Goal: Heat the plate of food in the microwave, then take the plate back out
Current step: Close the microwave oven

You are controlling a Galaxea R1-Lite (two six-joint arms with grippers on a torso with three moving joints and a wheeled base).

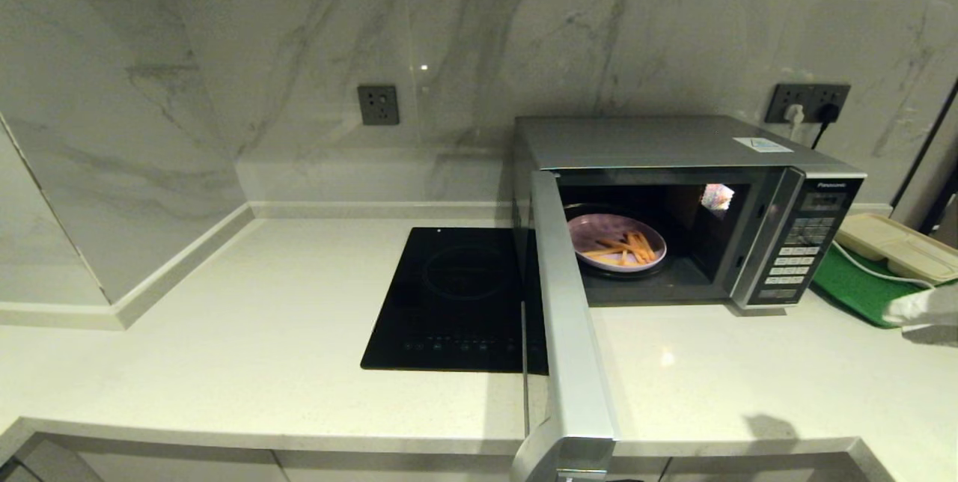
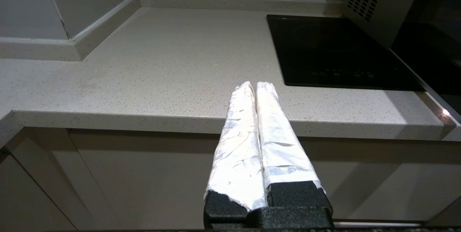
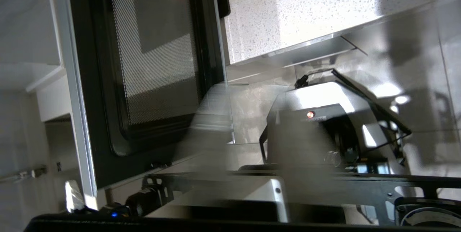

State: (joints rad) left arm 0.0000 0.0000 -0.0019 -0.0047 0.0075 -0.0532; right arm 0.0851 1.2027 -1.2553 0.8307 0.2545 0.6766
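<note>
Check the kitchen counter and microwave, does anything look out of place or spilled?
Nothing spilled or damaged. The microwave door stands wide open, overhanging the counter edge, with the plate of food sitting flat inside, its orange sticks all on it.

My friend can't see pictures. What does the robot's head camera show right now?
A silver microwave stands open on a pale counter, a lilac plate of orange food sticks inside and its door swung toward the camera. A black cooktop lies to its left; a white-wrapped right gripper pokes in at the right edge.
</note>
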